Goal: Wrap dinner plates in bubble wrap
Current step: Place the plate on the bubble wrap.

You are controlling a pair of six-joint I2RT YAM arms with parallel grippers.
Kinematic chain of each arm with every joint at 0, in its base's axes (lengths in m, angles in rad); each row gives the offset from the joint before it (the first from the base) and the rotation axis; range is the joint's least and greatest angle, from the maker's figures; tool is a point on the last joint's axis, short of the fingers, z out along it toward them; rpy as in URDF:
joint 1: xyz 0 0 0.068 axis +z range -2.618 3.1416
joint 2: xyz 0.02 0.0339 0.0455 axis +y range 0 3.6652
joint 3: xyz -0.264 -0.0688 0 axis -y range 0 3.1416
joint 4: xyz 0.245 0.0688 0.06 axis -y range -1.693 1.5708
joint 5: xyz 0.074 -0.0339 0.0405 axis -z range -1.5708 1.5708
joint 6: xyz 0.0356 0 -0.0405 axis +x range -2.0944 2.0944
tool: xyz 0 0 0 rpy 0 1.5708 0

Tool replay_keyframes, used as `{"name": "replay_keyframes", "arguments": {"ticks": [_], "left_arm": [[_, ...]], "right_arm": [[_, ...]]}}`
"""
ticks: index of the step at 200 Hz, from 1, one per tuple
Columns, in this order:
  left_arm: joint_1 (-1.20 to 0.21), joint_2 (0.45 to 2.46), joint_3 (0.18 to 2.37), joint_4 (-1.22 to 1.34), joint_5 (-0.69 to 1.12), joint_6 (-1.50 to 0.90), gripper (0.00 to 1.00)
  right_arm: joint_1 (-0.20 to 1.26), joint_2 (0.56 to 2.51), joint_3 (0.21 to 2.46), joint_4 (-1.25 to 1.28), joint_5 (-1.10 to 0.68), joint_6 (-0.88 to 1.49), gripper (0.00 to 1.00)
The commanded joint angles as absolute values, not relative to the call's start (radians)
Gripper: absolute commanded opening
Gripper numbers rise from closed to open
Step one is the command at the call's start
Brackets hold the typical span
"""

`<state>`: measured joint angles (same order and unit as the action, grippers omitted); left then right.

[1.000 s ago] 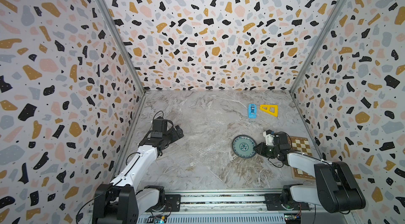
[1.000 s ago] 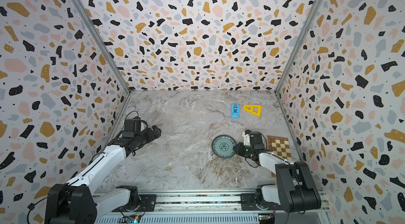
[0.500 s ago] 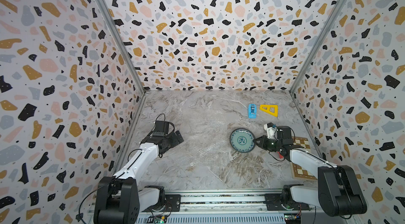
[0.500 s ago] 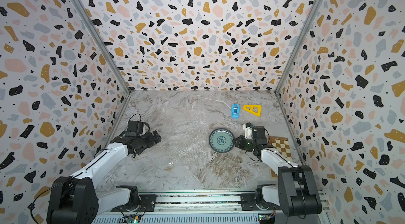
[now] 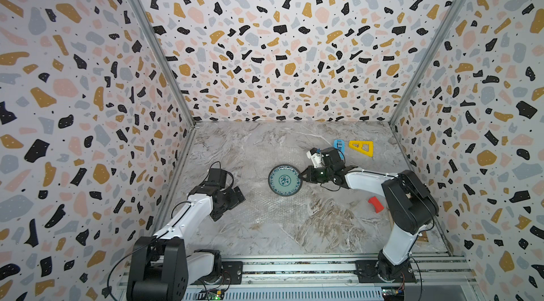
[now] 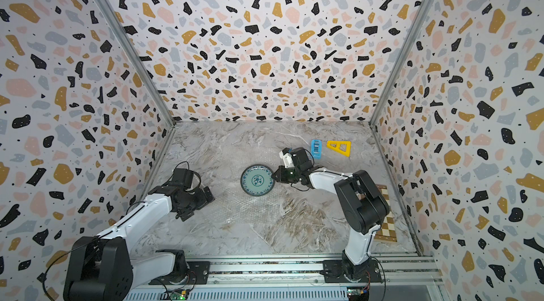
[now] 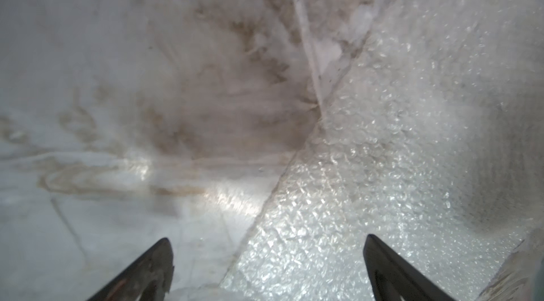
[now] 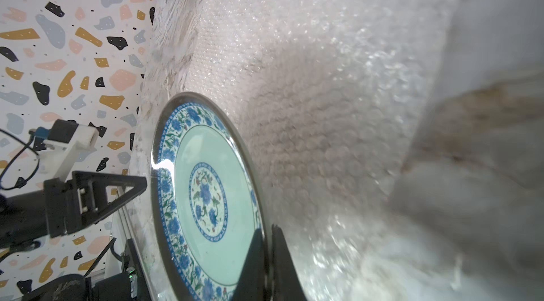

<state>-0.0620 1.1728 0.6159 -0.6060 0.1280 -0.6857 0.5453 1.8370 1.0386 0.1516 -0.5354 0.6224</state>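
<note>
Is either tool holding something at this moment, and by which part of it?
The right tool is shut on the rim of the dinner plate. The left tool is open and holds nothing.

**Both top views:** stereo pair mounted high at the front, facing down toward back wall (image 5: 279,49), far off. Both share whole counter (image 5: 265,234), slightly offset sideways.

**Left wrist view:** close above counter, looking out between tips of left tool (image 7: 266,237) at bubble wrap (image 7: 382,167) edge.

**Right wrist view:** close, rolled sideways, looking past right tool (image 8: 266,255) across dinner plate (image 8: 206,196). Plate and wrap also appear in top views.
</note>
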Motion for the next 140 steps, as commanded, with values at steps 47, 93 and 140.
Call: {"name": "replay_keyframes", "arguments": {"ticks": [47,93,140], "left_arm": [[-0.048,1.072,0.523,-0.667,0.196,-0.749,0.90],[-0.049,1.083,0.497,-0.634,0.239,-0.767,0.84],[-0.044,1.090,0.489,-0.623,0.226,-0.761,0.78]], "right_arm": [[0.605,1.971,1.183,0.153,-0.501,0.668,0.00],[0.627,2.025,1.230,0.136,-0.495,0.689,0.00],[0.652,2.052,1.265,0.094,-0.473,0.686,0.00]]}}
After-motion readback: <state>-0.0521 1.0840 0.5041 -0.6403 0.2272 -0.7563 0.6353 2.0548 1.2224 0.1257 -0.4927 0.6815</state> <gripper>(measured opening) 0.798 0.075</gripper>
